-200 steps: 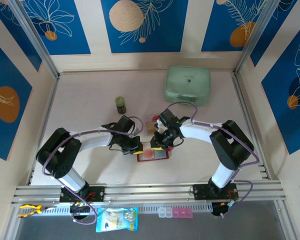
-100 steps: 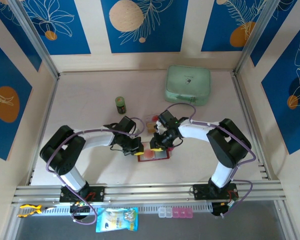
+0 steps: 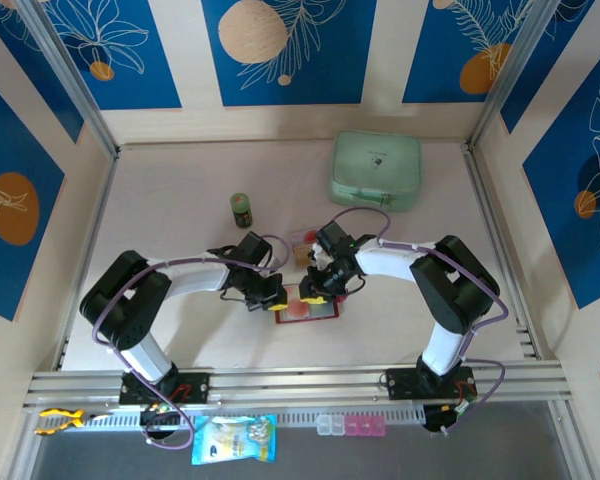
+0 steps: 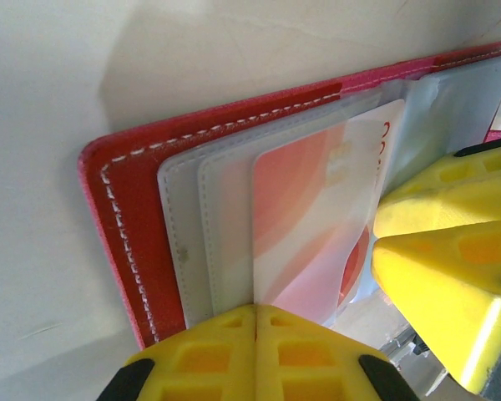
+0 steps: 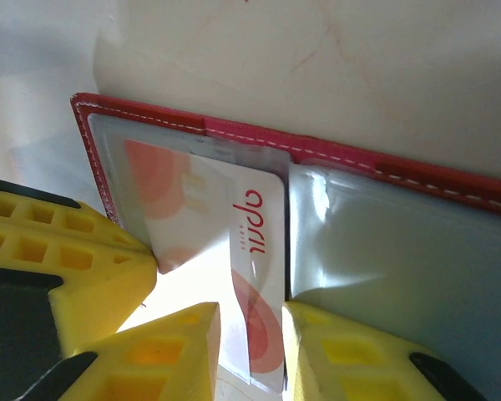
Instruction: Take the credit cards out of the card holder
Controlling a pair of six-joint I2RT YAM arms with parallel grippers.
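Card holder (image 3: 307,310): open flat, mid-worktop (image 3: 180,190), free room on the near side. Pink-white credit card (image 5: 250,242): protruding past sleeve edge. Left claw (image 4: 255,351): clenched at holder's edge. Right claw (image 5: 250,322): parted, straddling the card.

You have a mint-green case (image 3: 376,170) lying flat on the table (image 3: 170,230). Left of the case, a small dark-green bottle (image 3: 241,209) stands upright. Well nearer than the case, off the table, lie a blue snack bag (image 3: 234,438), a pill box (image 3: 352,426) and a yellow object (image 3: 60,419).
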